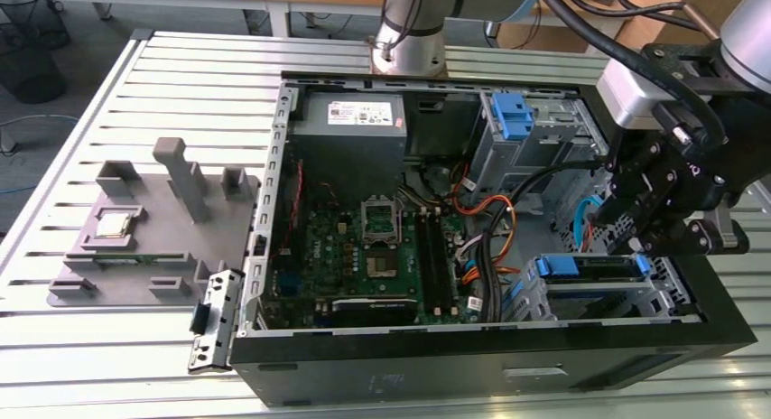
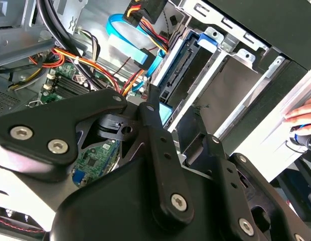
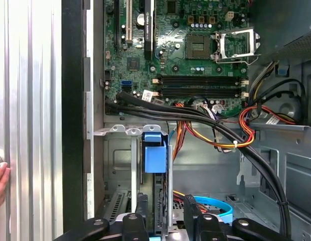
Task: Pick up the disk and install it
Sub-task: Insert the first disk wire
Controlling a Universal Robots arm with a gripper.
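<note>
The gripper (image 3: 165, 203), jaws apart and holding nothing, straddles the disk (image 3: 155, 156), which stands edge-on inside the drive cage (image 3: 126, 131), its visible edge running lengthwise between them.

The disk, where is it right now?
The disk sits in the drive cage on the exterior view's right, beside the motherboard, just below the gripper.
</note>
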